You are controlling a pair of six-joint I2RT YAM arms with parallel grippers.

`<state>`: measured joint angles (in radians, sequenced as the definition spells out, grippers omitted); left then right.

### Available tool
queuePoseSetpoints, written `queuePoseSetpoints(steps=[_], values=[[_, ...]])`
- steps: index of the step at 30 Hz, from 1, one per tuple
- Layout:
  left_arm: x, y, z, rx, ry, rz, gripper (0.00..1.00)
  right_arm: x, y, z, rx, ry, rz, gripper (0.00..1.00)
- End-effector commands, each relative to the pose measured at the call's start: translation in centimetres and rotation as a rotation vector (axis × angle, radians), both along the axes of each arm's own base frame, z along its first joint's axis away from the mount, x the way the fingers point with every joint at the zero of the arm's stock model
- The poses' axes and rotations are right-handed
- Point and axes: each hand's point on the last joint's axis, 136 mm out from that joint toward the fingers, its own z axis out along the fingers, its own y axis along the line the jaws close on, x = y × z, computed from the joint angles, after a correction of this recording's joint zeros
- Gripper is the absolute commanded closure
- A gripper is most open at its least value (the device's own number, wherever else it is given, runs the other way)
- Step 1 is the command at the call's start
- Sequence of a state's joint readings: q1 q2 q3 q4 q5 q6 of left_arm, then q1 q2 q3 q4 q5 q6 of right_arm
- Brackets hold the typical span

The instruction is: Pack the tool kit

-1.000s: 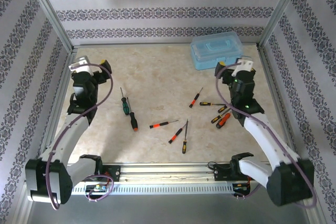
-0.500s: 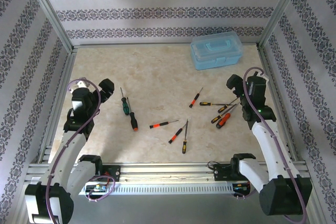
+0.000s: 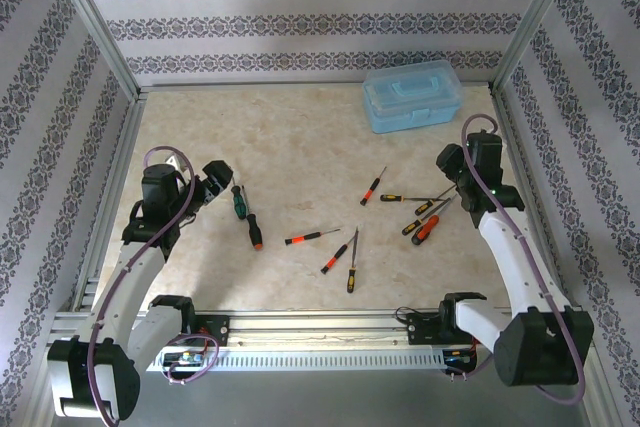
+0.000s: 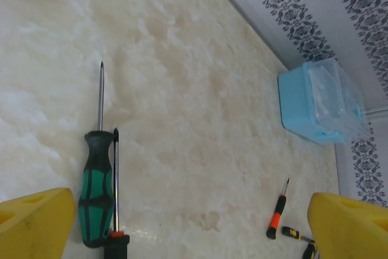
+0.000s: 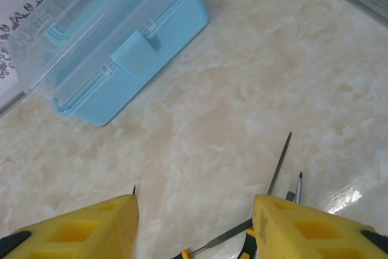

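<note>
The blue tool box [image 3: 412, 95] stands at the back right with its clear lid shut; it also shows far off in the left wrist view [image 4: 318, 104] and close in the right wrist view [image 5: 109, 40]. Several screwdrivers lie loose on the table. My left gripper [image 3: 216, 183] hovers open just left of the green-handled screwdriver [image 3: 238, 203], which lies by its left finger [image 4: 95, 189] beside a black-handled one [image 4: 115, 247]. My right gripper [image 3: 455, 173] is open over a cluster of screwdrivers [image 3: 425, 217]; thin shafts [image 5: 279, 163] show past its fingers [image 5: 303, 228], nothing between them.
More screwdrivers lie mid-table: a red-handled one [image 3: 305, 238], an orange one [image 3: 333, 259], a yellow-black one [image 3: 352, 272] and a small red-black one [image 3: 372, 187]. Metal frame rails and patterned walls bound the marble table [image 3: 300, 147] on three sides.
My left gripper moved down and right, toward the green screwdriver. My right gripper drew back from the tool box to above the right cluster, and its jaws narrowed.
</note>
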<state>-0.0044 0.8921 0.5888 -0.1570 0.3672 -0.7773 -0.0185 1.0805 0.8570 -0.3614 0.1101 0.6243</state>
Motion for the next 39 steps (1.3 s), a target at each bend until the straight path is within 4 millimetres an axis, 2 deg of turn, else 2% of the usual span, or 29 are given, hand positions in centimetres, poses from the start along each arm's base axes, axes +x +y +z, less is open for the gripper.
queuePoseSetpoints(steps=[1,7,9,12,14,21,26,29,34,39], values=[[-0.4,-0.2,0.9,-0.027,0.025,-0.01,0.02,0.8,-0.1,0.5,0.058,0.018,-0.029,0.44],[0.9,-0.7,0.9,-0.069,0.04,-0.023,0.02,2.9,-1.1,0.1,0.109,0.075,-0.117,0.42],[1.6,-0.8,0.6,-0.079,0.061,-0.026,0.02,4.0,-1.4,-0.2,0.137,0.086,-0.153,0.38],[2.6,-1.6,0.1,-0.114,0.081,-0.061,0.02,6.4,-1.3,-0.3,0.184,0.084,-0.176,0.25],[3.0,-2.1,-0.3,-0.139,0.087,-0.084,0.03,8.2,-1.0,-0.7,0.225,0.098,-0.184,0.23],[2.4,-2.4,-1.3,-0.147,0.084,-0.1,0.03,14.2,-0.2,-0.6,0.293,0.106,-0.182,0.18],[1.8,-2.1,-1.4,-0.129,0.075,-0.09,0.02,17.4,-0.4,-2.6,0.331,0.145,-0.215,0.17],[1.8,-2.3,-1.4,-0.141,0.077,-0.091,0.02,19.9,0.1,-2.8,0.355,0.149,-0.189,0.16],[2.0,-2.2,-1.9,-0.148,0.088,-0.077,0.03,22.6,-0.3,-3.4,0.369,0.161,-0.204,0.16],[2.5,-2.2,-2.8,-0.153,0.114,-0.072,0.03,24.0,-0.4,-4.8,0.375,0.19,-0.222,0.16]])
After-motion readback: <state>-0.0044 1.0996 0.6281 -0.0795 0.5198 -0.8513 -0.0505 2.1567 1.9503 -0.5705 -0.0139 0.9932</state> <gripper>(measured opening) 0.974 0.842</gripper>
